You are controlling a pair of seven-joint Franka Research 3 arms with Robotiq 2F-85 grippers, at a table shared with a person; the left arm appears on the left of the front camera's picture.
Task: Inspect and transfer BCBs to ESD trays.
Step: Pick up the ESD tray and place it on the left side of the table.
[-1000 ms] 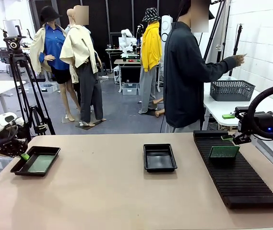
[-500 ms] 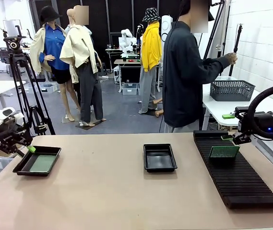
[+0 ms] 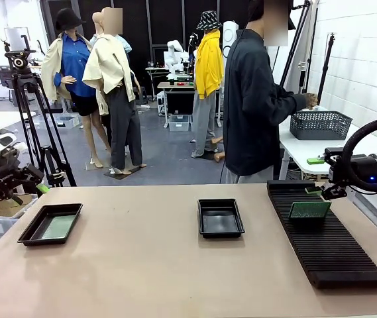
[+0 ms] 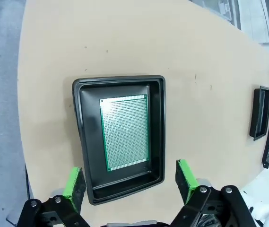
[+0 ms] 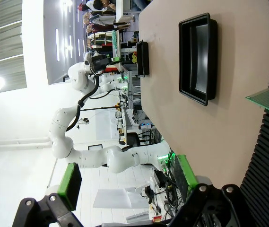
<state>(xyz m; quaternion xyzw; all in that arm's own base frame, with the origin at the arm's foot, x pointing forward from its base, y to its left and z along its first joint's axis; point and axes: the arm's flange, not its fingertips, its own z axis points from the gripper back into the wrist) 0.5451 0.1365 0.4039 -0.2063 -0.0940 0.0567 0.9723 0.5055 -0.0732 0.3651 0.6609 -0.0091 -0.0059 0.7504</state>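
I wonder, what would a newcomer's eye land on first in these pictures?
Probably the flat green circuit board lying in the glossy black plastic tray at the table's left end, with the left gripper raised open nearby. Next, a second green board standing in the black ribbed rack on the right, near the open right gripper.

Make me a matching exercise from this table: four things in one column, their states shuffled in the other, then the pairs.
1. thin green circuit board near the left arm
2. thin green circuit board near the right arm
3. glossy black plastic tray at mid-table
4. left gripper

A. open
B. holds no board
C. stands in the long black ribbed rack
D. lies flat in the other glossy black tray

Pairs: 1-D, 2-C, 3-B, 4-A.
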